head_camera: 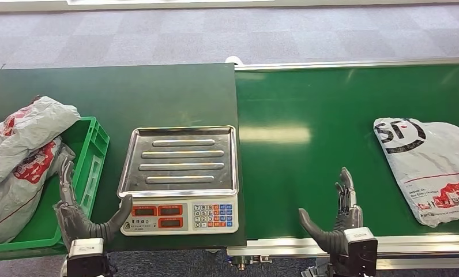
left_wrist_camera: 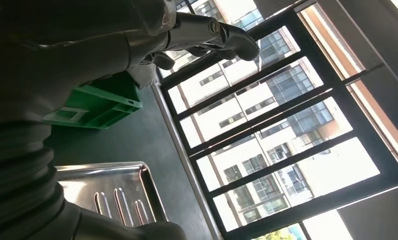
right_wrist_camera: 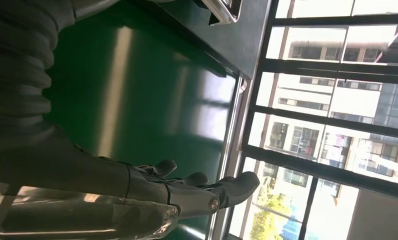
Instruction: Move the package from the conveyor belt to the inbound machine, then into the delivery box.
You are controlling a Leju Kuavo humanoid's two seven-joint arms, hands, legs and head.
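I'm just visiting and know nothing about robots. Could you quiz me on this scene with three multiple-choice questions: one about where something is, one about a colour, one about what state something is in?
1. Where does the white package lie?
A. on the scale
B. on the conveyor belt
C. in the crate

2. What colour is the crate holding the bags?
A. green
B. blue
C. red

3. What is on the scale tray?
A. a package
B. a hand
C. nothing

Answers:
1. B, it rests on the green conveyor belt, to the robot's right.
2. A, its walls are bright green.
3. C, the ribbed steel surface is bare; left hand and right hand are open beside it.
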